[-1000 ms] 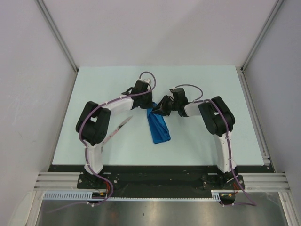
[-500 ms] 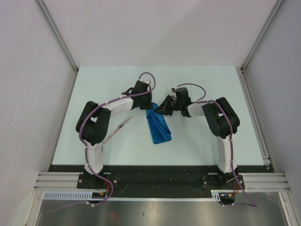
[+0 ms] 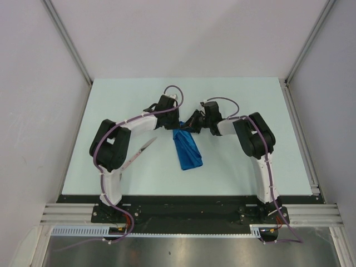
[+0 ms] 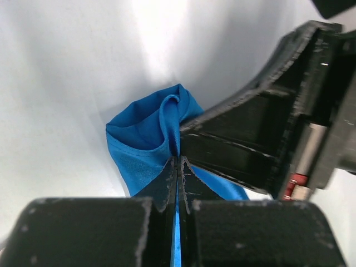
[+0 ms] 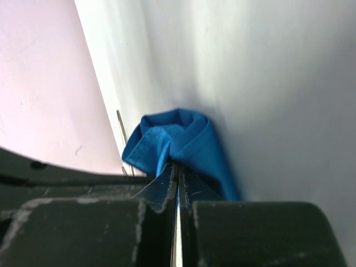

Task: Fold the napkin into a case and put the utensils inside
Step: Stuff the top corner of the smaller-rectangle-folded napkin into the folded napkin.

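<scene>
The royal-blue napkin [image 3: 187, 150] lies folded into a narrow strip at mid-table, its far end lifted and bunched. My left gripper [image 3: 177, 124] is shut on that far end; in the left wrist view a sliver of blue cloth [image 4: 143, 139] runs between the closed fingers of this gripper [image 4: 177, 162]. My right gripper [image 3: 191, 123] faces it from the right, shut on the same bunched end of the napkin [image 5: 181, 139], where the tips of the gripper [image 5: 178, 167] pinch the fold. The silver utensils [image 3: 142, 151] lie to the left of the napkin, beside the left arm.
The right gripper's black body [image 4: 261, 133] fills the right side of the left wrist view, very close to the left fingers. White walls enclose the pale table [image 3: 239, 100] on three sides. A metal rail [image 3: 300, 139] runs along its right edge.
My right gripper has shut on the far end of the napkin and edged slightly toward the left gripper. The left gripper kept its hold and stayed in place.
</scene>
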`<state>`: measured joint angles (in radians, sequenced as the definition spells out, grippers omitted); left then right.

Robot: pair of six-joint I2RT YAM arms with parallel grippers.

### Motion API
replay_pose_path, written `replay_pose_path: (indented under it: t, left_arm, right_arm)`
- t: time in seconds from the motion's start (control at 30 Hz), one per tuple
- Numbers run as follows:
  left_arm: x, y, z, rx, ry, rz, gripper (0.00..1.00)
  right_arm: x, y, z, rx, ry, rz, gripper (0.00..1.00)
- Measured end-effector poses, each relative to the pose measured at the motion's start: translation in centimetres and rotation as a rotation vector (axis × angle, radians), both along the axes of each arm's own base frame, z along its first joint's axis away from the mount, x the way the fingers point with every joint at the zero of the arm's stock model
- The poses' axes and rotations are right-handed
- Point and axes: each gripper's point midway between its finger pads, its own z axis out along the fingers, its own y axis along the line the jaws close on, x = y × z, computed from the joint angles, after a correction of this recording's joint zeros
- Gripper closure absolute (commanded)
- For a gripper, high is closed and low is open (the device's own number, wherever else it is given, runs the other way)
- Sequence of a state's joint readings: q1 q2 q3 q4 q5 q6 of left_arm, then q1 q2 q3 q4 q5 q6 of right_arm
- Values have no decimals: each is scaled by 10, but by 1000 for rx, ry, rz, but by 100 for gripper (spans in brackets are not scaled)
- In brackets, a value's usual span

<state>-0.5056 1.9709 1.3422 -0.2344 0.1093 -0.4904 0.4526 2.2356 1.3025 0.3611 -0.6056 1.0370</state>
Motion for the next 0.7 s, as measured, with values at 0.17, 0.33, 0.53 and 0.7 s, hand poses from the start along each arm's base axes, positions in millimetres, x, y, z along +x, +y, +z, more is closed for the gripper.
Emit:
replay_pose_path:
  t: [0.17,0.33,0.53,0.7]
  left_arm:
    - [0,2,-2,2,2,7,100]
    - [4,7,-2,5,0,34,99]
    - [7,13,-4,-2,13,75,82]
    - [11,13,-1,-20,7,91,63]
  right_arm:
    - [8,14,-8,37,19,-15,100]
    - [12,20,-7,85,35,-34,86]
    - [7,13,-5,73,41,-47,75]
    - [-13,-5,6,39,51,-24,66]
